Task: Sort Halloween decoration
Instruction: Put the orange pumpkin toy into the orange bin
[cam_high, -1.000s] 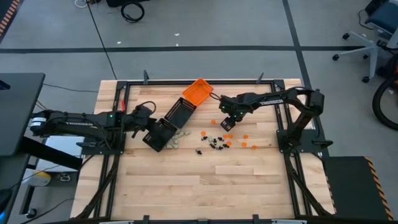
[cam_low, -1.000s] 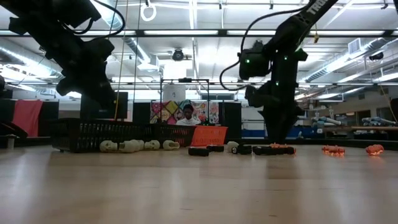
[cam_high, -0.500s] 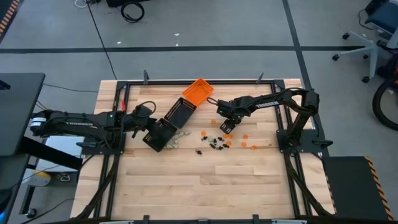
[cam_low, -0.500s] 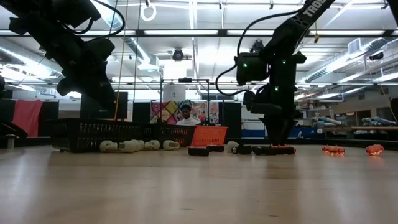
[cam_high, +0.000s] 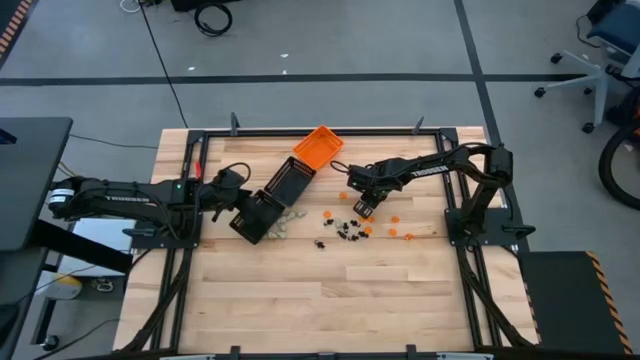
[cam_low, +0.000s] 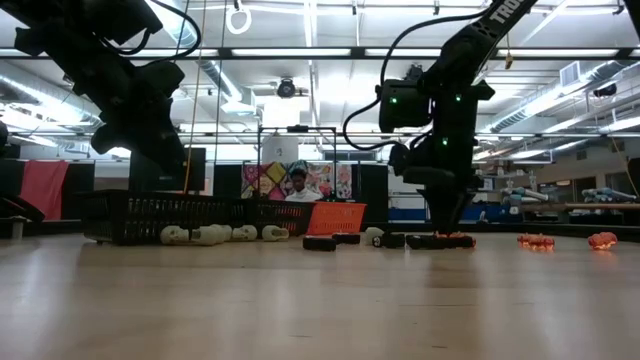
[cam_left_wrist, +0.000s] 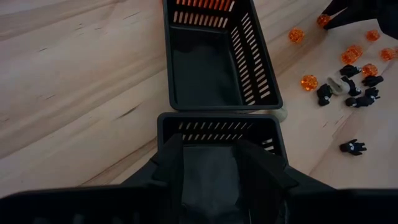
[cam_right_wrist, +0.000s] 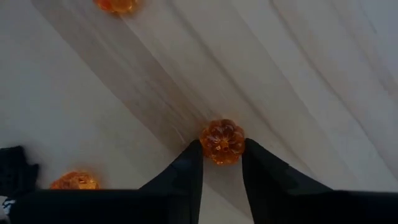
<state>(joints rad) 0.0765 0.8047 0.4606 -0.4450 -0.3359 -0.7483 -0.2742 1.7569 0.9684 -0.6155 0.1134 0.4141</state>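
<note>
The wooden counter (cam_high: 330, 290) lies bare across its whole near half, while everything is crowded toward the far half inside the black frame (cam_high: 300, 132); an orange tray (cam_high: 318, 146) sits at the far edge, with two black trays (cam_high: 272, 198) running on from it toward the left arm; whitish trinkets (cam_high: 284, 226) lie just beside the nearer black tray, and black trinkets (cam_high: 347, 230) and orange trinkets (cam_high: 398, 232) are scattered in the middle, well apart from the right edge; in the low view the trinkets are only small lumps along the counter line, and a person (cam_low: 297, 184) shows far behind; the left pincer (cam_left_wrist: 211, 155) hangs over the near black tray with its fingers apart, its lower part cut off by the picture's edge; the right pincer (cam_right_wrist: 221, 163) is down on the counter amid the orange scatter, its fingers pressed to either side of one orange pumpkin trinket (cam_right_wrist: 222, 141).
</note>
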